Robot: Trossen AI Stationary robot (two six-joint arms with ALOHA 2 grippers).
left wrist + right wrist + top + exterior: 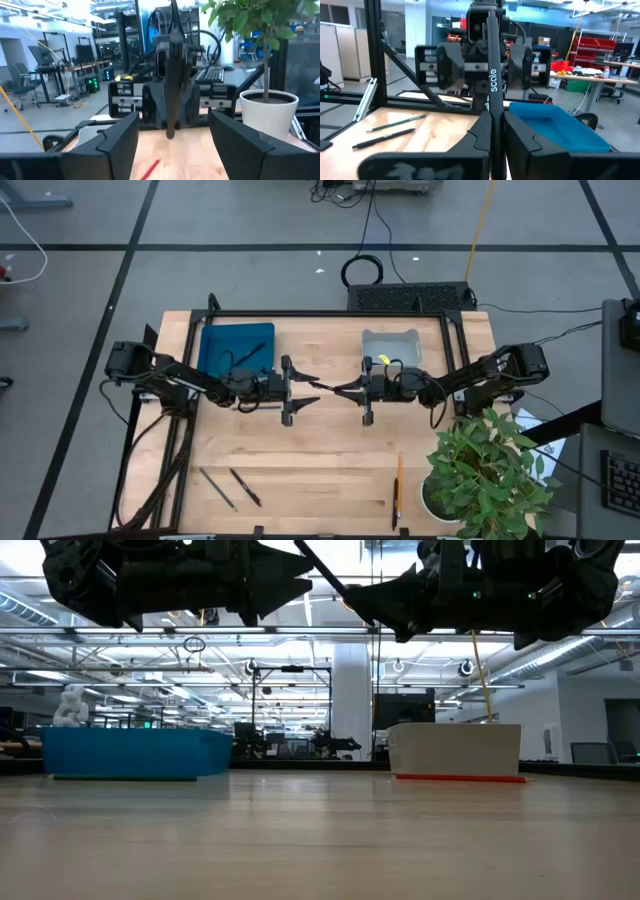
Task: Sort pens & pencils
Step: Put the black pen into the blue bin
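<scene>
A: Where's the pen being worked on?

B: Mid-air at the centre of the high view. The right gripper [345,391] is clamped on 1 black pen [491,85]; its fingers press it from both sides in the right wrist view. The pen's long axis runs diagonally in the high view, from the right gripper up-left towards the left gripper [306,388].

A: And the left one?

B: Its fingers are spread wide in the left wrist view, with the pen [173,75] hanging between them but touching neither. It looks like a handover, with the left arm placed to take it.

A: Where would it go?

B: I'd guess the blue tray [236,345], upper left of the table, just behind the left arm. The white bin [392,345] sits behind the right arm.

A: What's left on the table?

B: 2 dark sticks [230,487] at the lower left, an orange pencil [398,485] at the lower right beside the potted plant [487,470]. The middle of the table gives open room; the plant crowds the right arm's side.
</scene>
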